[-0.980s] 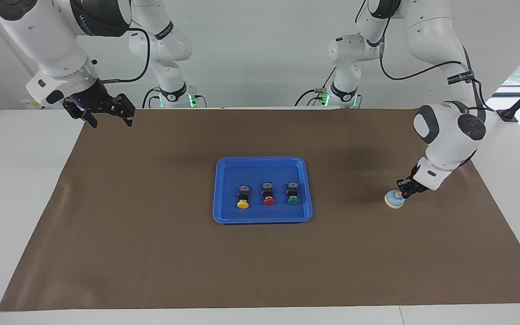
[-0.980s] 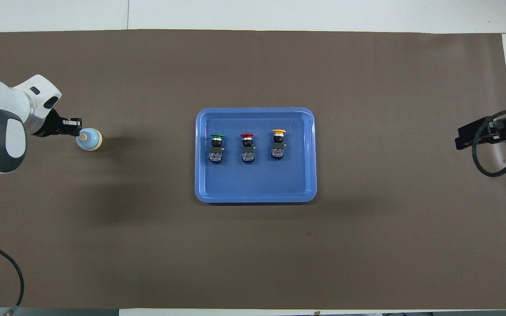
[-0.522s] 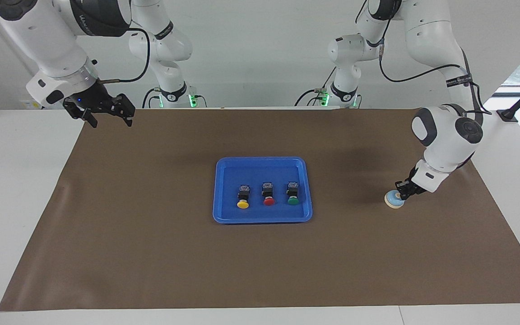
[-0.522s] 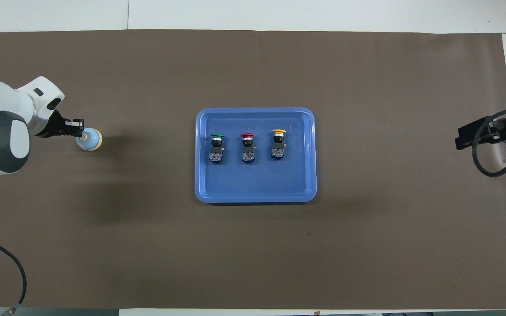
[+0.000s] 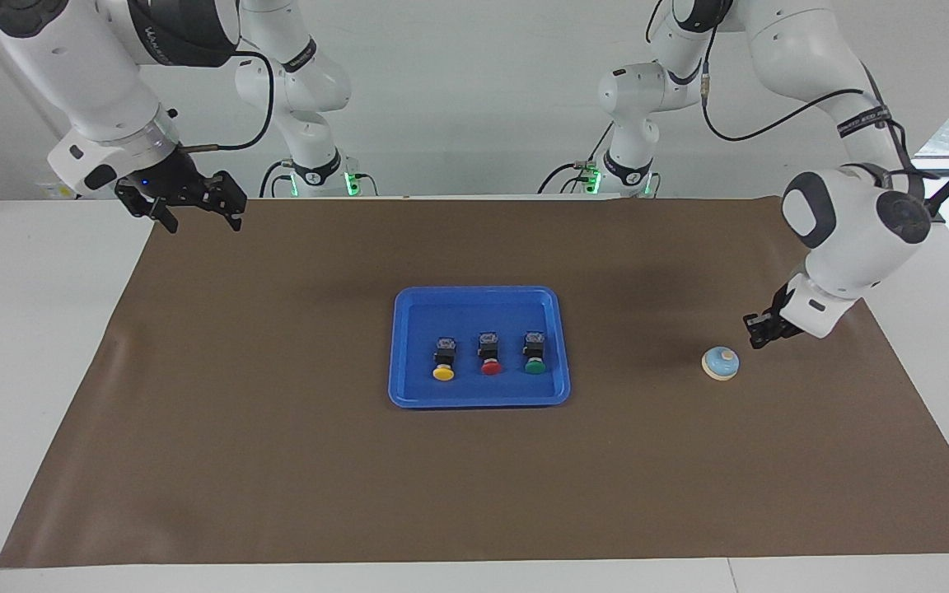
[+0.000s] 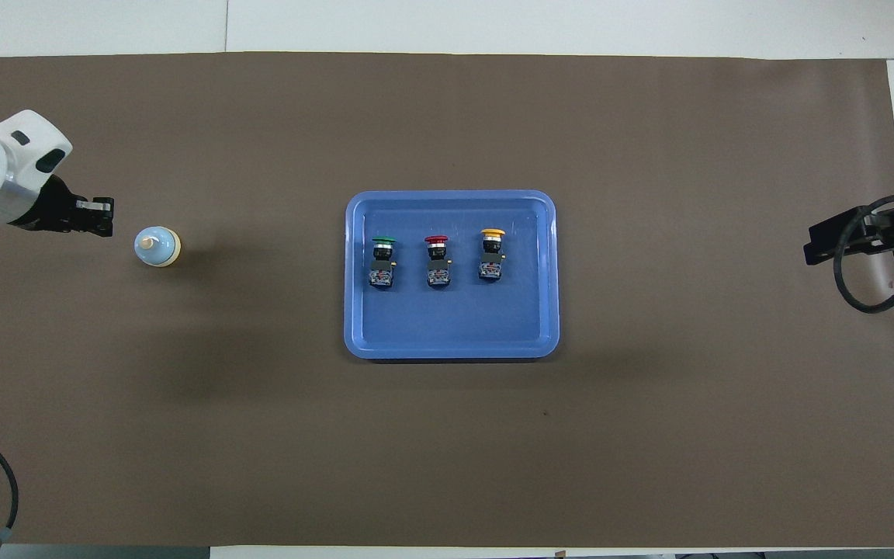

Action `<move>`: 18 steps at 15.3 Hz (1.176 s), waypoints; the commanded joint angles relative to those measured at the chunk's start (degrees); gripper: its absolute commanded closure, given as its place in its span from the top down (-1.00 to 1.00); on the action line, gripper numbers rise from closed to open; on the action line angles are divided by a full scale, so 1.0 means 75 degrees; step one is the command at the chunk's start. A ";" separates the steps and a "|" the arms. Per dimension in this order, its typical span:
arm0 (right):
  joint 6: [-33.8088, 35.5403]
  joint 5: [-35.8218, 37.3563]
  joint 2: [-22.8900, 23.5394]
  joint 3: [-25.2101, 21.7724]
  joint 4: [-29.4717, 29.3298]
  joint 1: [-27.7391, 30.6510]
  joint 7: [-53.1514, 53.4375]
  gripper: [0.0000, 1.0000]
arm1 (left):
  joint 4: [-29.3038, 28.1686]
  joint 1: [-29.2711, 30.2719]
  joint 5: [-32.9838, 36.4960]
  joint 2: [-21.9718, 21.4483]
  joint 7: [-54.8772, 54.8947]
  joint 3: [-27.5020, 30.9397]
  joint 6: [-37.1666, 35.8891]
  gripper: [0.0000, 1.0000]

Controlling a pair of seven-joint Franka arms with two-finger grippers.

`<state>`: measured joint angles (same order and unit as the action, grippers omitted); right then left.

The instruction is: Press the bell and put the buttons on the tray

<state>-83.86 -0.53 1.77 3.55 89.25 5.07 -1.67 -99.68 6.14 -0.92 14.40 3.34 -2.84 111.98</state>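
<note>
While your left pincer (image 5: 755, 336) hangs clenched just beside the bell (image 5: 721, 362), blue tray (image 5: 409, 346) well apart holds yellow, red, green buttons (image 5: 488, 355), right pincer (image 5: 194, 207) released, waiting.

We see our left gripper (image 5: 754, 335) hanging low toward the left arm's end of the table, fingertips pressed together, wrist bent steeply down. Our right gripper (image 5: 194, 206) waits raised above its own end, fingers spread wide, holding nothing.
</note>
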 commanded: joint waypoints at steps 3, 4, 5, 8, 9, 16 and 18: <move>-0.0069 0.0095 -0.0107 0.0065 0.0147 0.0062 -0.0117 1.00 | 0.0037 0.0247 0.0100 -0.1519 0.0105 -0.0019 -0.1264 -1.00; -0.0069 0.0095 -0.0107 0.0065 0.0147 0.0062 -0.0117 1.00 | 0.0026 0.0271 0.0100 -0.1800 0.0106 -0.0019 -0.1499 -1.00; -0.0069 0.0095 -0.0107 0.0065 0.0147 0.0062 -0.0117 1.00 | 0.0025 0.0271 0.0088 -0.2000 0.0106 -0.0019 -0.1710 -1.00; -0.0069 0.0095 -0.0107 0.0065 0.0147 0.0062 -0.0117 1.00 | 0.0025 0.0260 0.0053 -0.2505 0.0094 -0.0031 -0.2249 -1.00; -0.0069 0.0095 -0.0107 0.0065 0.0147 0.0062 -0.0117 1.00 | 0.0037 0.0260 0.0041 -0.2611 0.0094 -0.0031 -0.2390 -1.00; -0.0069 0.0095 -0.0107 0.0065 0.0147 0.0062 -0.0117 1.00 | 0.0049 -0.0057 -0.0158 -0.2682 0.0023 -0.0125 -0.2777 1.00; -0.0069 0.0095 -0.0107 0.0065 0.0147 0.0062 -0.0117 1.00 | 0.0061 -0.0057 -0.0158 -0.2682 0.0035 -0.0125 -0.2942 1.00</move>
<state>-83.86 -0.53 1.77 3.55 89.25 5.07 -1.67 -98.63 6.14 -1.27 -4.94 3.40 -4.31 91.49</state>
